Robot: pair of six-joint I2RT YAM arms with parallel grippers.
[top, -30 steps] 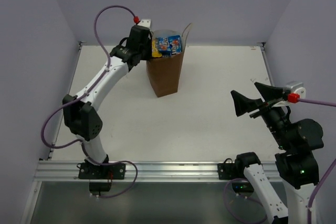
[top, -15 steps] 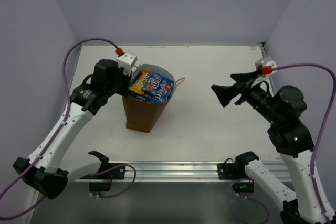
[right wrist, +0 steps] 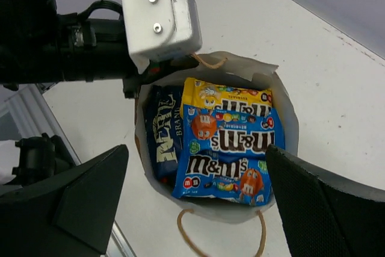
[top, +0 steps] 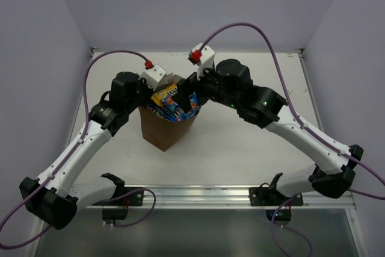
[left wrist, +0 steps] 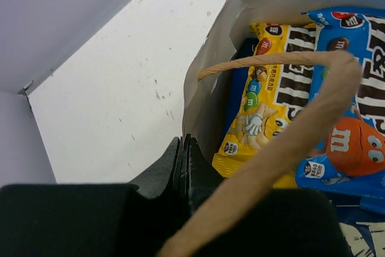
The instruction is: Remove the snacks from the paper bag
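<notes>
The brown paper bag (top: 162, 129) stands upright left of the table's middle, mouth open. My left gripper (top: 149, 92) is shut on the bag's left rim; in the left wrist view its jaws (left wrist: 183, 144) pinch the paper wall (left wrist: 210, 97) beside a loop handle (left wrist: 289, 142). Snacks fill the bag: a yellow candy pack (right wrist: 225, 97), two blue candy packs (right wrist: 231, 135), and a dark blue bag (right wrist: 161, 139). My right gripper (right wrist: 198, 206) hovers open directly above the bag's mouth (top: 187, 97), holding nothing. Anything deeper in the bag is hidden.
The white table (top: 252, 142) has walls on three sides and a metal rail (top: 198, 195) along the near edge. The left arm's wrist camera housing (right wrist: 159, 16) sits close to the bag's far rim. The bag's second handle (right wrist: 219, 242) hangs over the near rim.
My left gripper has drawn the bag from the far middle toward the near left. My right arm has swung in from the right side to above the bag's mouth.
</notes>
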